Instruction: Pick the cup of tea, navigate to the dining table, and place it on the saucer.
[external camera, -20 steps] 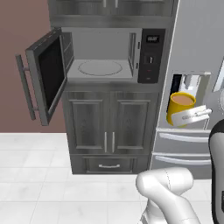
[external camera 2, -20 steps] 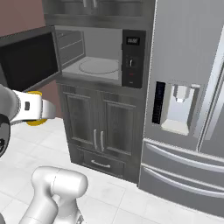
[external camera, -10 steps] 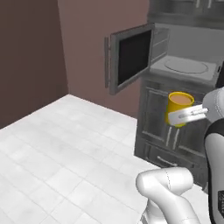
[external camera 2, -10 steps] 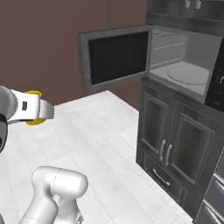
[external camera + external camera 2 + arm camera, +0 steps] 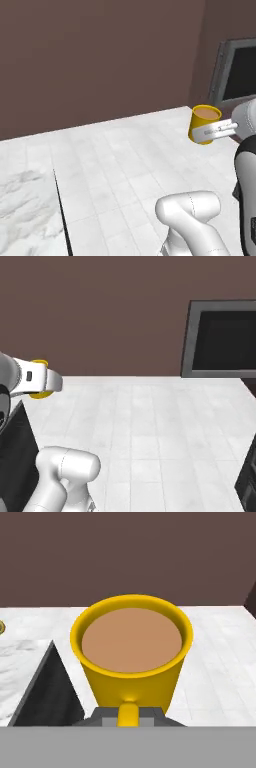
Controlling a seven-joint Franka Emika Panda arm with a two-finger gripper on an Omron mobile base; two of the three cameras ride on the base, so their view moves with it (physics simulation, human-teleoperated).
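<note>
Cup of tea [image 5: 131, 643] (upright) over open floor [image 5: 130, 165]

The gripper [image 5: 212, 133] carries the cup of tea [image 5: 204, 124] upright in open air, closed on its handle side, with nothing touching the cup's walls or rim. Below and ahead of the fingers lies bare white tiled floor [image 5: 125, 165], and beyond it a plain brown wall [image 5: 100, 60], well apart. To the fingers' left and lower, the corner of the dining table [image 5: 20, 662] juts in: white marble top over a dark grey side, the nearest solid edge on that side. To the right, farther off, an open dark microwave door [image 5: 220, 338] hangs out into the room at about finger height.
</note>
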